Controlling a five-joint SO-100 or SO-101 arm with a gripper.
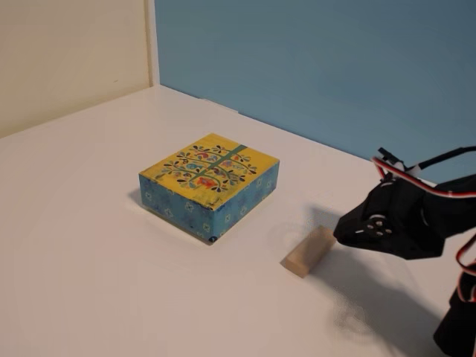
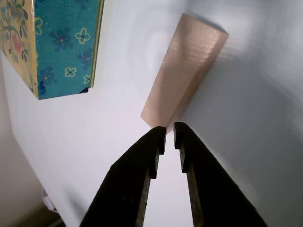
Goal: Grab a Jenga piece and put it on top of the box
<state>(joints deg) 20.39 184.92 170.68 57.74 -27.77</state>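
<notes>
Wrist view | Jenga piece (image 2: 184, 71) long axis roughly toward jaws | flat

Fixed view oblique; wrist view close, both showing box (image 1: 209, 184).

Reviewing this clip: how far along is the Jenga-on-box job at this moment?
Early stage. Nothing is done yet: the Jenga piece lies flat on the table, apart from the box, whose yellow lid is bare. In hand: the gripper hovers just short of the piece's near end, fingers nearly together and holding nothing. Left: open, grasp the piece, lift it, and set it on the lid.
</notes>
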